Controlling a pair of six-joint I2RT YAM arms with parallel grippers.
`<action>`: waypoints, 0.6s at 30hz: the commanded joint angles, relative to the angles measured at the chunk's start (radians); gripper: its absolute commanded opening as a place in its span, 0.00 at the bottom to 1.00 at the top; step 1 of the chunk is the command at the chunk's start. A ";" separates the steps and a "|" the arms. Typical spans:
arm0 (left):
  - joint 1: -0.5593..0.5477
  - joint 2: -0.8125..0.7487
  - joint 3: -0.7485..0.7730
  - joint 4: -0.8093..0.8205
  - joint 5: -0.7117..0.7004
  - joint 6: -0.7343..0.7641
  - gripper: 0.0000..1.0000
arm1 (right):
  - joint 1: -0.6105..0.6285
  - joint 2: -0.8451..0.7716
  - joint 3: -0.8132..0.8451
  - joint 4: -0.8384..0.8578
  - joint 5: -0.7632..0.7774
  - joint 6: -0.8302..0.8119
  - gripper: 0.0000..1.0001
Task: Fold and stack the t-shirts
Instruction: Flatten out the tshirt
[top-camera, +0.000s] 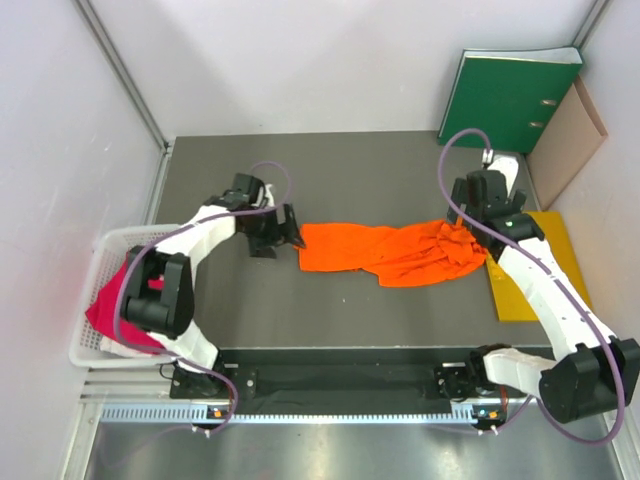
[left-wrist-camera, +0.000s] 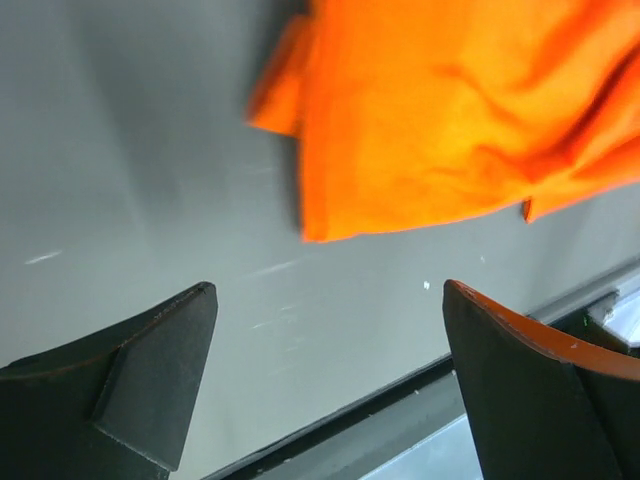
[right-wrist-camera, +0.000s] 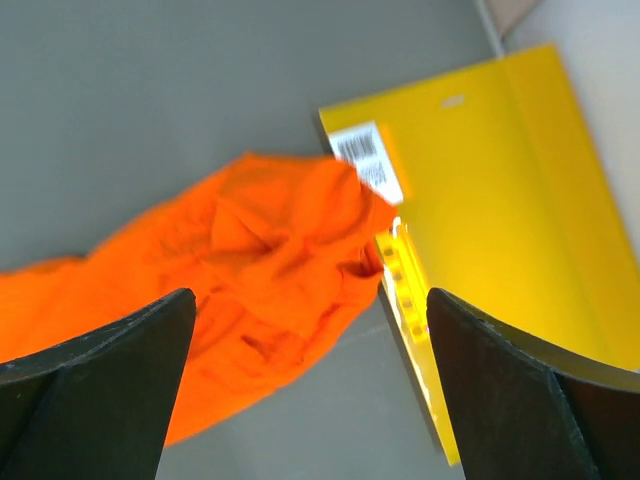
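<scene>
The orange t-shirt (top-camera: 392, 250) lies crumpled in a long strip across the middle of the grey table; it also shows in the left wrist view (left-wrist-camera: 450, 110) and the right wrist view (right-wrist-camera: 250, 260). The magenta-pink t-shirt (top-camera: 108, 312) is bunched in the white mesh basket (top-camera: 100, 250) at the left. My left gripper (top-camera: 280, 235) is open and empty just left of the orange shirt's left end. My right gripper (top-camera: 478, 222) is open and empty above the shirt's right end, whose edge touches the yellow envelope (right-wrist-camera: 500, 200).
The yellow envelope (top-camera: 535, 270) lies at the table's right edge under the right arm. A green binder (top-camera: 508, 95) and a brown folder (top-camera: 565, 140) lean against the back right wall. The table's front edge (left-wrist-camera: 400, 400) runs well clear of the left gripper.
</scene>
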 joint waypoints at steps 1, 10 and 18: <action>-0.061 0.057 -0.023 0.133 0.083 -0.049 0.99 | -0.004 -0.016 0.103 0.038 0.039 -0.006 0.98; -0.095 0.182 -0.046 0.168 0.085 -0.028 0.77 | -0.009 -0.032 0.099 0.028 0.019 0.016 0.97; -0.116 0.224 -0.011 0.145 0.113 -0.015 0.00 | -0.019 -0.047 0.090 0.013 -0.022 0.007 0.97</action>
